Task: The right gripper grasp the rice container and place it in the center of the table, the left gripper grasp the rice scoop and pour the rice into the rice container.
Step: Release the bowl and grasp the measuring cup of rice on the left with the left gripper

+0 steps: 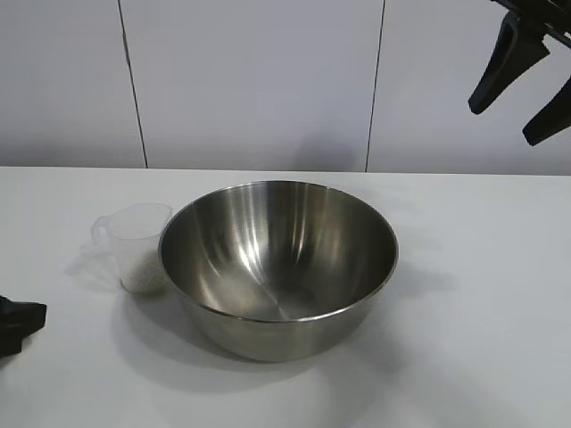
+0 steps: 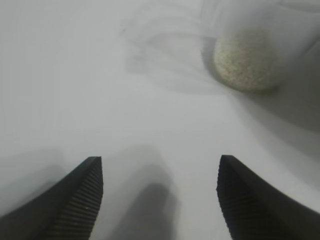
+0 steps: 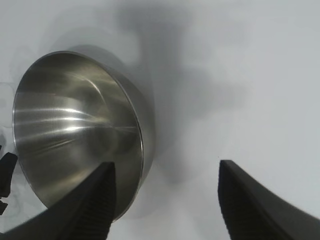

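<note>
Your rice container [image 1: 278,267], a shiny steel bowl, sits upright and empty at the table's [image 1: 482,294] centre. Touching its left side stands the clear rice scoop [image 1: 136,245], upright, handle tab pointing left, rice [image 2: 246,61] heaped inside. Your left gripper [image 2: 157,195] is low near the scoop, fingers spread, holding nothing. Your right gripper [image 1: 522,80] hangs high, also apart and empty.

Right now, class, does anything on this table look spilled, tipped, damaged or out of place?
Nothing stands out. The bowl sits upright and empty on the table, the scoop stands upright beside it with the rice inside, and no grains show on the tabletop.
</note>
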### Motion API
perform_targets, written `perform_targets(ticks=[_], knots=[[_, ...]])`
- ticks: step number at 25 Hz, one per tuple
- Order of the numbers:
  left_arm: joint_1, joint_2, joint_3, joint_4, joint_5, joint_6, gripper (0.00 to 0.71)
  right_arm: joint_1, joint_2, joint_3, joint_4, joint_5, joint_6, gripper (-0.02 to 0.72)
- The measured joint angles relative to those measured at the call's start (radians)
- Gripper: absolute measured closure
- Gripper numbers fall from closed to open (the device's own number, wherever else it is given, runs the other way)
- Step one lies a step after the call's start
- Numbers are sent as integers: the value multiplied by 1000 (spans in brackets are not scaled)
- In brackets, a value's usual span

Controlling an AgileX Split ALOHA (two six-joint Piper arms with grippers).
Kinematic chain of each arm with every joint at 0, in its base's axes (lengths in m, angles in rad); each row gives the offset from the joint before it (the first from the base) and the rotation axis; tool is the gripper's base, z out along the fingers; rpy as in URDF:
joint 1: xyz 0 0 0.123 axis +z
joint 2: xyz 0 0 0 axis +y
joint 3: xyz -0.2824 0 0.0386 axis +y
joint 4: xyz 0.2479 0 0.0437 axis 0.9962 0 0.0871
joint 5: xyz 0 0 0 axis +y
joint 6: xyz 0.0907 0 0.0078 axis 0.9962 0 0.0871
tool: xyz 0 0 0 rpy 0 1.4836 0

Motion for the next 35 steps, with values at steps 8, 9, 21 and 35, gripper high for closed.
perform_targets(ticks=[8,9,21,35], knots=[[0,1,-82,11,-11,0,235,0,0,0,0,-25,0,291],[0,1,-91,18,-11,0,235,0,0,0,0,-26,0,291],[0,11,-147,58,-11,0,235,0,0,0,0,-28,0,291],[0,101,-235,82,-11,0,235,0,0,0,0,-28,0,291]])
